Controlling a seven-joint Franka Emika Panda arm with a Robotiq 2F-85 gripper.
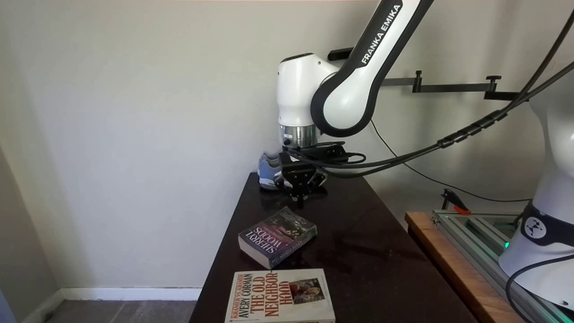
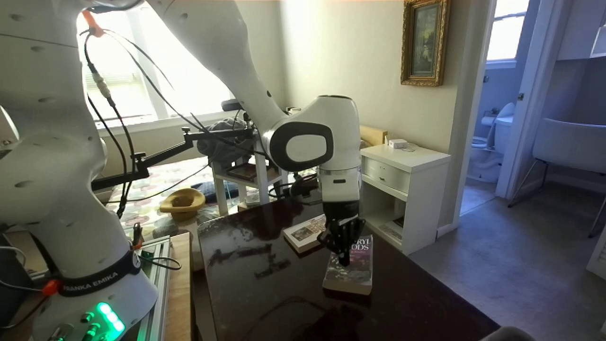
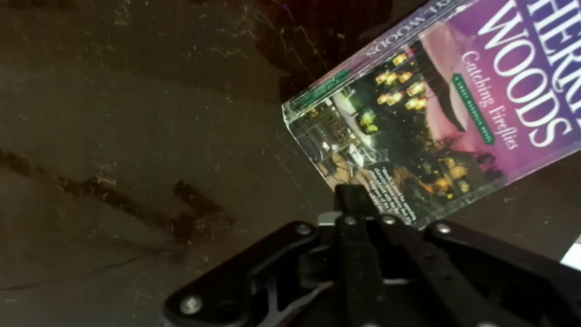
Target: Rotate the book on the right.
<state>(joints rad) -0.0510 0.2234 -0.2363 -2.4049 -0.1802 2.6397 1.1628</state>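
The small dark maroon-purple paperback book [image 1: 278,234] has pale lettering and a cover picture. It lies flat and askew on the dark table, and also shows in an exterior view [image 2: 351,273] and the wrist view [image 3: 454,113]. My gripper [image 1: 300,202] points down, its fingers together with nothing between them. In the wrist view its fingertips [image 3: 355,200] overlap the edge of the cover's picture end. In an exterior view the gripper [image 2: 344,259] hides part of the cover. The fingertips seem to be above the book; I cannot tell any contact.
The larger cream book [image 1: 309,309] with a red title lies close beside the paperback; it also shows in an exterior view [image 2: 303,234]. A blue shoe [image 1: 268,172] stands at the table's end, partly behind my gripper. The dark table [image 1: 367,269] has long open edges.
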